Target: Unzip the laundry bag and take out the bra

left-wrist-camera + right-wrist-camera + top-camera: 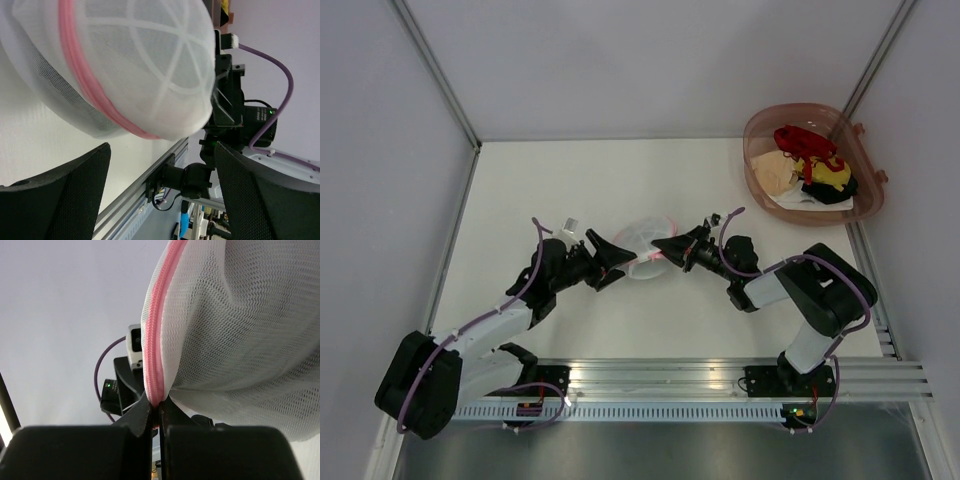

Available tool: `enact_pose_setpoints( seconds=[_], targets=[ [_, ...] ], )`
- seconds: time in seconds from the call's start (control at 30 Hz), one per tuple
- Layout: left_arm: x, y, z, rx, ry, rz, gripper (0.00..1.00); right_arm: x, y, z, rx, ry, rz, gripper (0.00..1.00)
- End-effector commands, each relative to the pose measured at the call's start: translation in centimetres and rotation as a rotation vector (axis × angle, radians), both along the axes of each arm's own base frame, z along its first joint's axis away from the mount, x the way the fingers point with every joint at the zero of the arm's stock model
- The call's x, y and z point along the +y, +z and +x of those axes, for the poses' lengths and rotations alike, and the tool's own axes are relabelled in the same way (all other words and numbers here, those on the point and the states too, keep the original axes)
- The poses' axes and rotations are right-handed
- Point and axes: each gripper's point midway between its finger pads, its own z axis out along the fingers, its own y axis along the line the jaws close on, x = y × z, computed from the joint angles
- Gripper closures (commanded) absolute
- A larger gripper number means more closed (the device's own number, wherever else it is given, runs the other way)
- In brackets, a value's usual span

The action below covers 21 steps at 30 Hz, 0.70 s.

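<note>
The laundry bag (642, 240) is a small rounded pouch of white mesh with a pink zipper rim, held between the two arms at mid-table. My right gripper (663, 256) is shut on its pink zipper rim (154, 365); the jaws pinch the rim's lower end. My left gripper (612, 262) is open, just left of the bag, its fingers (60, 200) spread wide below the bag (135, 65) without touching it. The bra is hidden; I cannot make it out through the mesh.
A large pinkish-brown plastic basket (756, 178) with red, beige, yellow and black clothes stands at the back right. A metal rail (720, 372) runs along the table's near edge.
</note>
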Motion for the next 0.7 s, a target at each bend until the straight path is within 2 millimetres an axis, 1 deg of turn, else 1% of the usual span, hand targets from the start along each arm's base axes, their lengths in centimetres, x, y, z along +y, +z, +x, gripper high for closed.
enact_pose_setpoints(
  seconds=[0.0,0.1,0.17,0.2,0.27,0.37,0.4,0.47,0.5,0.57,0.6,0.63,0.67],
  targets=[
    [-0.9,0.7,0.8,0.023,0.011,-0.062,0.12,-1.5,11.8,-3.2,-0.461,0.006,0.280,1.00],
    [-1.2,1.0,1.5,0.016,0.021,-0.071,0.12,-1.3,12.1,-3.6,-0.476,0.025,0.283,1.00],
    [-0.9,1.2,2.3,-0.002,0.065,-0.077,0.12,-1.0,12.2,-4.0,-0.482,0.045,0.283,1.00],
    [-0.8,1.8,2.6,-0.025,0.079,-0.087,0.12,-0.8,12.1,-4.3,-0.483,0.063,0.281,0.99],
    [-0.4,2.2,3.5,-0.043,0.126,-0.083,0.12,-0.3,12.1,-4.9,-0.488,0.093,0.282,1.00],
    [-0.3,3.6,4.3,-0.094,0.151,-0.095,0.17,0.3,11.5,-5.9,-0.489,0.138,0.268,0.99],
    [-0.4,4.2,4.6,-0.110,0.154,-0.095,0.23,0.5,11.3,-6.2,-0.488,0.153,0.265,1.00],
    [-0.6,4.1,4.9,-0.121,0.146,-0.083,0.34,0.7,11.0,-7.0,-0.501,0.186,0.254,1.00],
    [-0.7,4.1,4.9,-0.124,0.140,-0.083,0.49,0.9,10.8,-7.2,-0.495,0.199,0.252,1.00],
    [-0.9,4.2,5.0,-0.131,0.131,-0.092,0.65,1.0,10.5,-7.6,-0.497,0.219,0.244,1.00],
    [-0.9,4.0,4.8,-0.127,0.122,-0.094,0.86,1.0,10.3,-7.7,-0.509,0.221,0.234,1.00],
    [-1.0,3.9,4.7,-0.123,0.118,-0.092,0.97,1.3,9.8,-7.8,-0.503,0.239,0.212,1.00],
    [-1.0,3.9,4.7,-0.121,0.116,-0.092,0.98,1.4,9.4,-7.8,-0.504,0.248,0.191,1.00]
  ],
)
